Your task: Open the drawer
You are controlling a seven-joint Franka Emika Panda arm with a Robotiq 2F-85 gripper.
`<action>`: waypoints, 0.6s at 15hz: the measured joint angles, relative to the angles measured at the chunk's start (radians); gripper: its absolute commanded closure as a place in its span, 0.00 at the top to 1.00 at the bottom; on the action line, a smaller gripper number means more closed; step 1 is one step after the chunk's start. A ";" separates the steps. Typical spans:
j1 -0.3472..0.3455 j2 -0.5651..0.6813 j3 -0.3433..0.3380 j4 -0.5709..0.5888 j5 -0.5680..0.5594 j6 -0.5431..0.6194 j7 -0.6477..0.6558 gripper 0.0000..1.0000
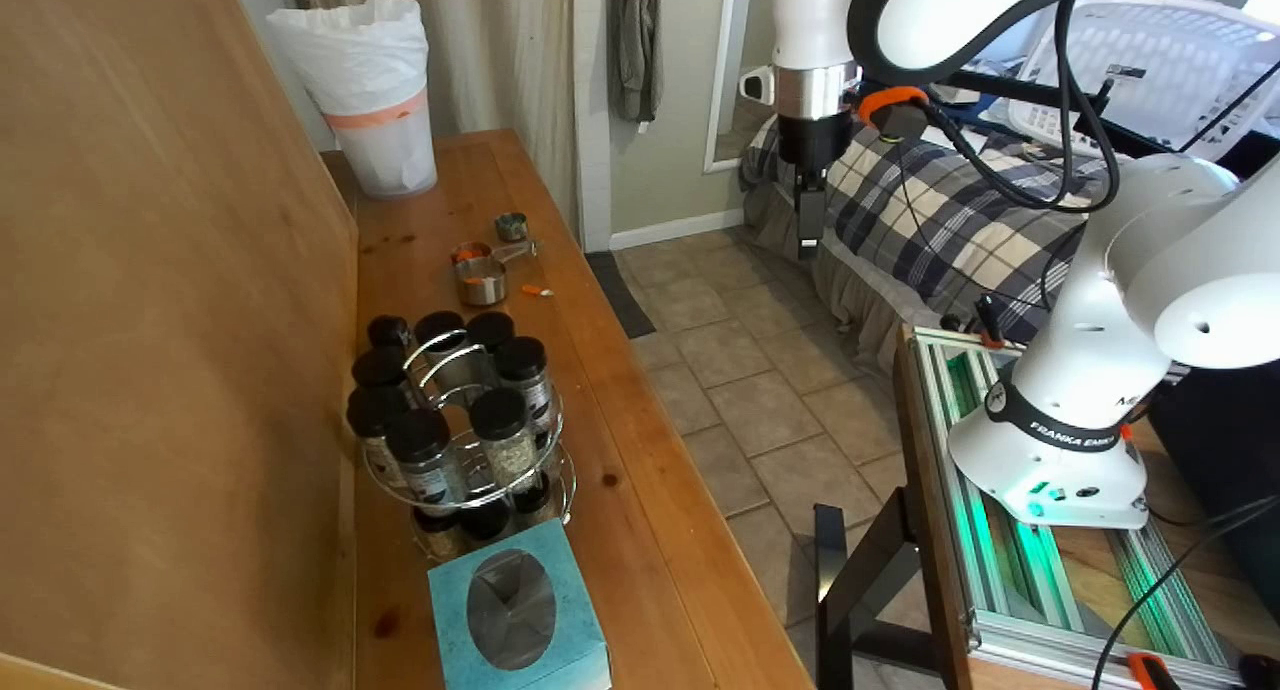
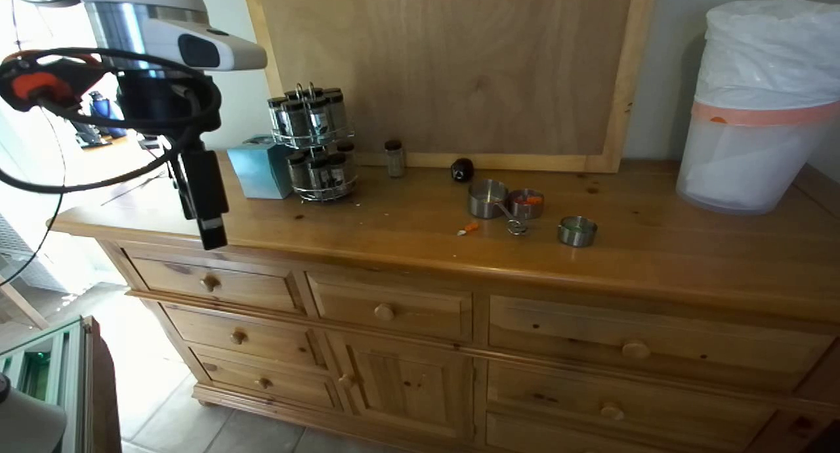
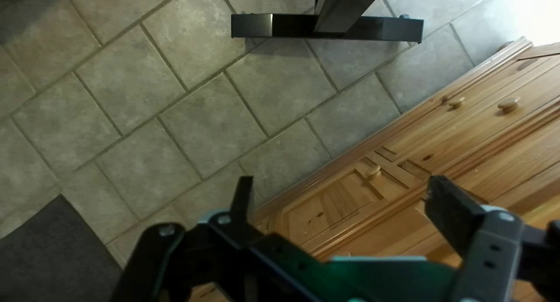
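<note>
Pincer (image 3: 337,180) wide, "FRANKA" (image 1: 1054,431) on arm base (image 1: 1040,470)

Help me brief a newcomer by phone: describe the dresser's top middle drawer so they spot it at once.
Start at the long wooden dresser, whose front shows in an exterior view. Along its top row, take the middle drawer, with one round knob. It alone in that row sits directly above a panelled door.

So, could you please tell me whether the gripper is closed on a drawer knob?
No, the wrist view shows the gripper with its fingers wide apart, holding nothing.
</note>
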 measured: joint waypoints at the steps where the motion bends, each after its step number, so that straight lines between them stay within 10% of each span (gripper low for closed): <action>1: 0.002 0.001 0.000 0.000 0.002 0.000 0.000 1.00; 9: 0.042 0.132 0.049 0.023 -0.017 0.058 -0.012 1.00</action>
